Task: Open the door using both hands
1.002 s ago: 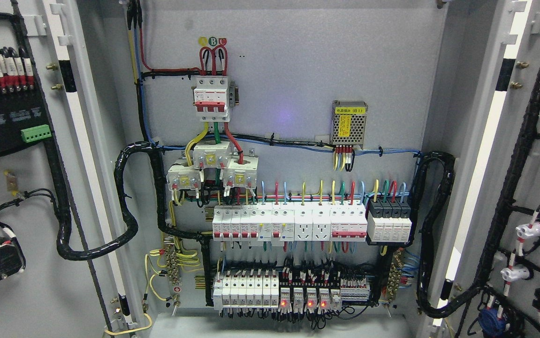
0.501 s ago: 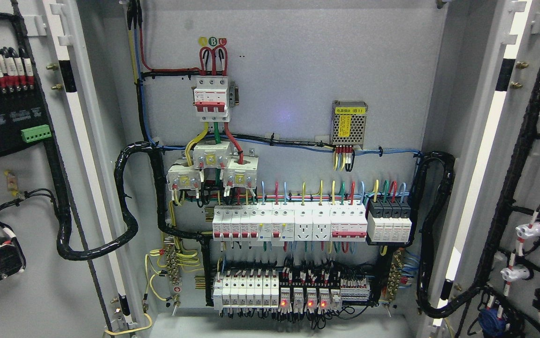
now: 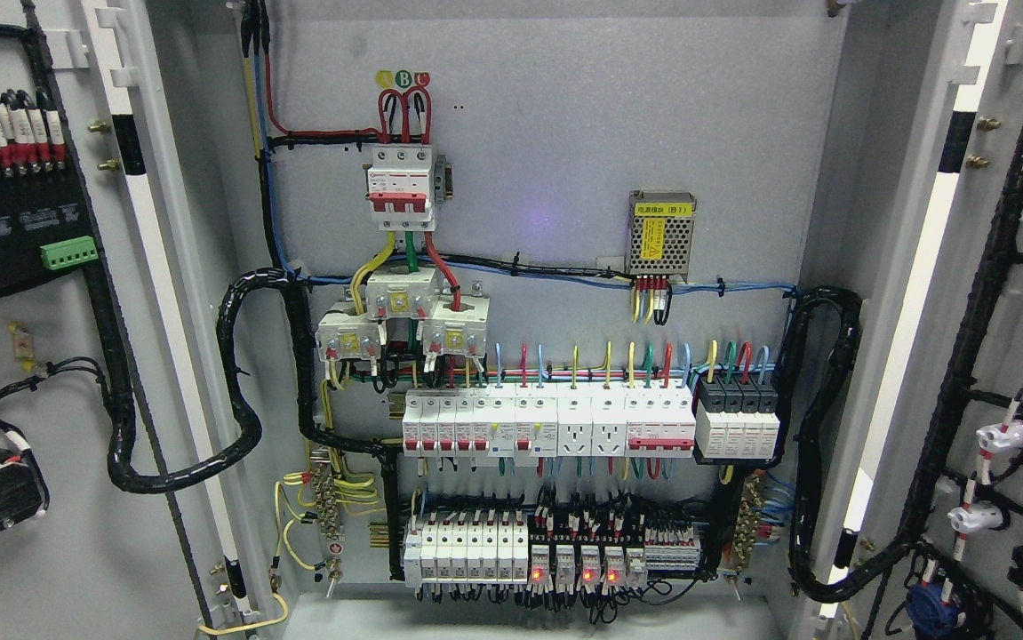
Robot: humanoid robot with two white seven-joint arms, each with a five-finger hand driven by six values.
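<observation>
Grey cabinet back panel (image 3: 555,133) fills the head view, wired with breaker rows (image 3: 591,427) at 6 o'clock of centre and a small power supply (image 3: 662,233) at 2 o'clock. Both doors stand swung wide: left door (image 3: 40,373) at 9 o'clock, right door (image 3: 1009,338) at 3 o'clock, their long edges running upright. Neither hand shows, so their state cannot be told, nor which is nearer a door. By my judgement the opening is done.
</observation>
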